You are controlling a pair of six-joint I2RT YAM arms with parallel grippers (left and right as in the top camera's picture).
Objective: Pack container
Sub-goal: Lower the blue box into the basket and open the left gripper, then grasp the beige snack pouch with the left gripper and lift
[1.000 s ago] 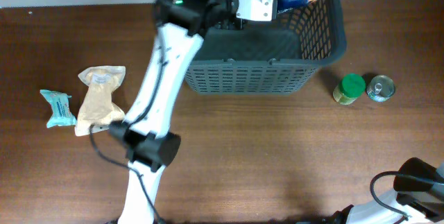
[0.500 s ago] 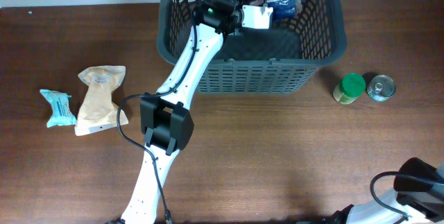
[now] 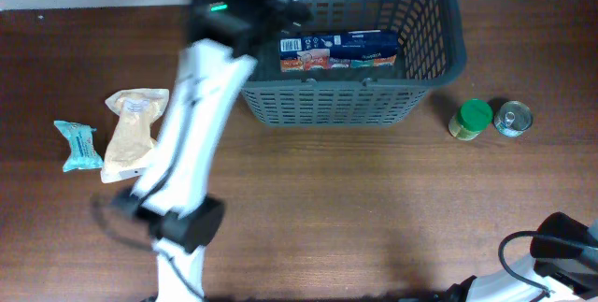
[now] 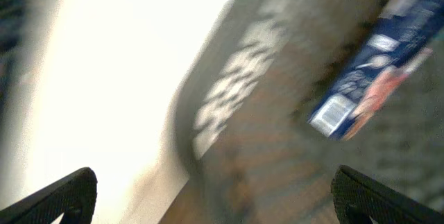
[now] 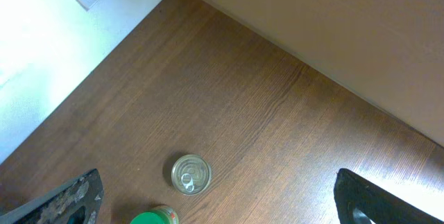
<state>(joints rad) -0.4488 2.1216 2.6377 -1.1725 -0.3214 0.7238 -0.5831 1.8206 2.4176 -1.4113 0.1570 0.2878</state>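
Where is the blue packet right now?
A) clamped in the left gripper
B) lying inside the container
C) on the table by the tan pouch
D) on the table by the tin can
B: the blue packet lies flat on the floor of the container, and the left gripper is open with nothing in it.

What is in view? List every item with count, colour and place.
basket: 1, dark grey, far centre of table
snack packet: 1, blue with red, lying inside basket
jar: 1, green lid, right of basket
tin can: 1, silver, just right of jar
pouch: 1, beige, left on table
small packet: 1, teal, left of pouch
table: 1, brown wood
left tool: 1, black, open, by basket's far left corner
right tool: 1, black, open, above table
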